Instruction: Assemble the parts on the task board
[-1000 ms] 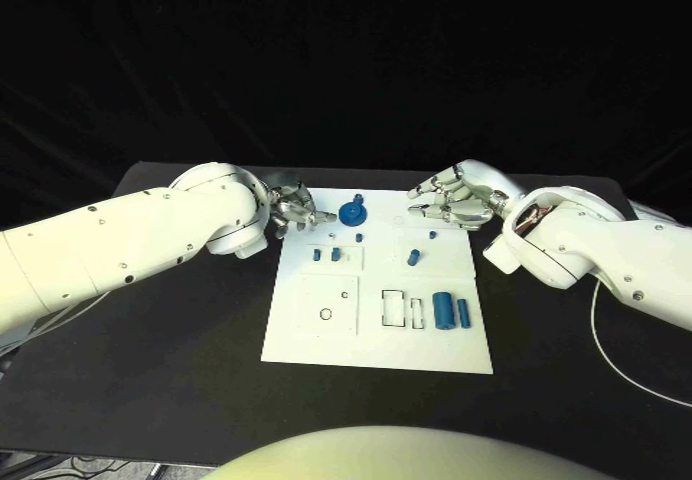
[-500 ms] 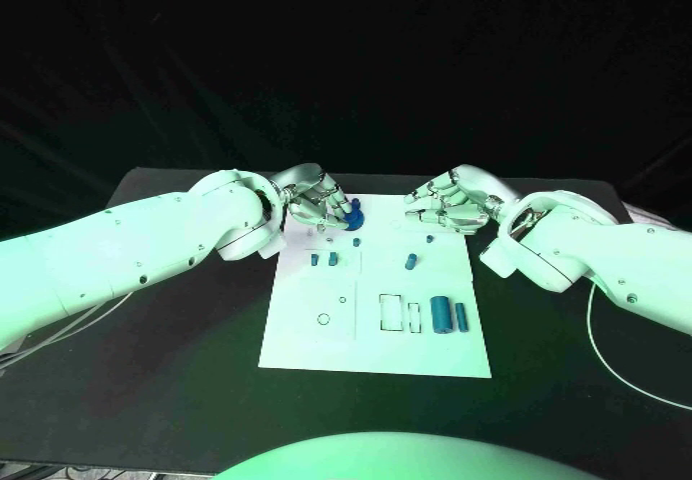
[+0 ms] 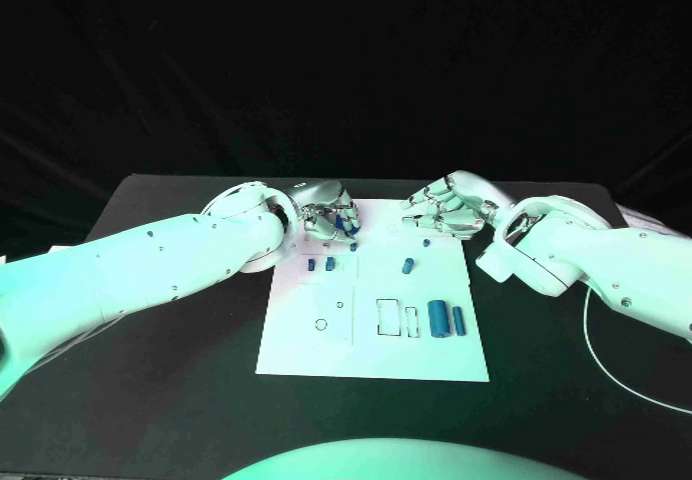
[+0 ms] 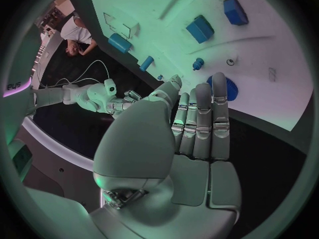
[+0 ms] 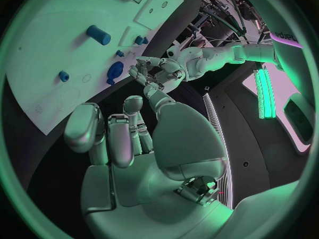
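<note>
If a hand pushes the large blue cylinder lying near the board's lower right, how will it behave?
The large blue cylinder lies on its side on the white task board, so it would probably roll if pushed across its length. It looks stiff and solid, unlikely to bend. Its smooth surface may slip in the fingers.

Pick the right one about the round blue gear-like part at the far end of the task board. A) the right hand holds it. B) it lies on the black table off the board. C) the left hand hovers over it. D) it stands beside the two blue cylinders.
C: the left hand hovers over the round blue part, fingers extended toward it on the task board.
</note>
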Controlling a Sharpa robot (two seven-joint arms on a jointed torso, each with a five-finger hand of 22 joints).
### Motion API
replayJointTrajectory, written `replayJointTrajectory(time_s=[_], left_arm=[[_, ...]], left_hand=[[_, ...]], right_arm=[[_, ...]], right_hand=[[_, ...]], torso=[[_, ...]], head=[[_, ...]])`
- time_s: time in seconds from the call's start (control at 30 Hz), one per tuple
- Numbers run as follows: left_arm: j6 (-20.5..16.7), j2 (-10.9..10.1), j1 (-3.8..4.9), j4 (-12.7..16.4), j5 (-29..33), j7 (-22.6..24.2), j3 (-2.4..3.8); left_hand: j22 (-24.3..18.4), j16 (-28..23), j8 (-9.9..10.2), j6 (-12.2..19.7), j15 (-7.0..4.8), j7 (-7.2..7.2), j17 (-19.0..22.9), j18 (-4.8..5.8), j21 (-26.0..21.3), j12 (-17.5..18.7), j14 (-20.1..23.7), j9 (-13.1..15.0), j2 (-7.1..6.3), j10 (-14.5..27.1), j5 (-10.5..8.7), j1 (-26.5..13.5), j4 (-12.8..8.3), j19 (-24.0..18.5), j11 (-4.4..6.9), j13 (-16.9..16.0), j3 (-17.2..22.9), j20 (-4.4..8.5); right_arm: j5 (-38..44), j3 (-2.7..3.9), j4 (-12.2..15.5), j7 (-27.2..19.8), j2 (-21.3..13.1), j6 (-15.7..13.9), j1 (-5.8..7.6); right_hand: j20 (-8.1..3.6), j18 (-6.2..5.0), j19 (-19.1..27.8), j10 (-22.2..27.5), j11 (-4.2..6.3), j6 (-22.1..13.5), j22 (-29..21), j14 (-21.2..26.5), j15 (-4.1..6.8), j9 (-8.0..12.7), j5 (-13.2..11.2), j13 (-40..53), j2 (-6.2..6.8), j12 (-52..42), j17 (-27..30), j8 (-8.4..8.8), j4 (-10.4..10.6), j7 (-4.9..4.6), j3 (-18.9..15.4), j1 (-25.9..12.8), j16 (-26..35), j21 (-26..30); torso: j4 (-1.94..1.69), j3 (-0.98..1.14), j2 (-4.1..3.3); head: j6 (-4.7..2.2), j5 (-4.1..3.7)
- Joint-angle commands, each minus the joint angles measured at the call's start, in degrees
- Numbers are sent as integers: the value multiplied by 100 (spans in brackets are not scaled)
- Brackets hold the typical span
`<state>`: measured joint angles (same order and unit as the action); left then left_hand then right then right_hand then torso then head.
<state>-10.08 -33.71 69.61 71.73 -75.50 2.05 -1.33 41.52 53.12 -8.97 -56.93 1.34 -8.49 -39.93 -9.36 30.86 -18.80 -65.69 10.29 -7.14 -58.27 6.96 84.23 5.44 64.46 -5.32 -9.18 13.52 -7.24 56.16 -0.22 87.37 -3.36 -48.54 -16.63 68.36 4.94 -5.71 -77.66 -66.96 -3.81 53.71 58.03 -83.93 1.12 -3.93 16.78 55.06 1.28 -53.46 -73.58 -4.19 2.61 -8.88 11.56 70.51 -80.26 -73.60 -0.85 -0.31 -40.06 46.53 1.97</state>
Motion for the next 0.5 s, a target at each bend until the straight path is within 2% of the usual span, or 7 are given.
replayJointTrajectory(time_s=[0.03,0.2,0.43,0.5], left_arm=[[114,78,-8,-125,-528,-51,2],[307,204,-32,-317,-577,-107,1],[464,286,-44,-435,-593,-163,-1],[501,297,-45,-447,-608,-172,-2]], left_hand=[[48,270,49,-48,1,-8,-205,-103,67,58,-150,-50,-43,40,-20,-36,-39,89,-32,59,-18,8],[98,472,75,-77,7,-19,-346,-102,119,109,-237,-105,-23,112,-19,-32,-63,150,-50,132,-28,6],[291,1334,120,-136,-17,-14,-1191,-104,360,114,-817,-211,9,67,-18,-47,-103,397,-33,243,-35,29],[585,1557,127,-161,-27,-12,-1424,-52,716,108,-970,-237,11,35,-17,-61,-109,569,-24,268,-37,39]], right_arm=[[18,0,0,-56,12,-6,-6],[3,0,4,-54,16,-71,-7],[-22,0,7,-54,17,-100,-7],[-24,0,7,-54,17,-100,-7]], right_hand=[[-6,-36,41,24,15,26,-8,-285,-16,-2,41,-14,-8,10,13,-21,22,-3,24,5,34,33],[-6,-45,61,138,13,18,-58,-278,-17,0,67,-170,-29,173,40,-15,23,-7,49,24,54,62],[-6,-47,68,164,13,15,-74,-274,-17,0,75,-206,-36,211,57,-14,22,-9,59,31,66,71],[-6,-48,69,167,13,14,-76,-273,-17,1,77,-210,-37,215,62,-13,23,-9,61,32,70,72]], torso=[[1,6,1],[1,0,-6],[-4,3,1],[-4,3,3]], head=[[-2,-3],[-9,-12],[9,-26],[15,-28]])
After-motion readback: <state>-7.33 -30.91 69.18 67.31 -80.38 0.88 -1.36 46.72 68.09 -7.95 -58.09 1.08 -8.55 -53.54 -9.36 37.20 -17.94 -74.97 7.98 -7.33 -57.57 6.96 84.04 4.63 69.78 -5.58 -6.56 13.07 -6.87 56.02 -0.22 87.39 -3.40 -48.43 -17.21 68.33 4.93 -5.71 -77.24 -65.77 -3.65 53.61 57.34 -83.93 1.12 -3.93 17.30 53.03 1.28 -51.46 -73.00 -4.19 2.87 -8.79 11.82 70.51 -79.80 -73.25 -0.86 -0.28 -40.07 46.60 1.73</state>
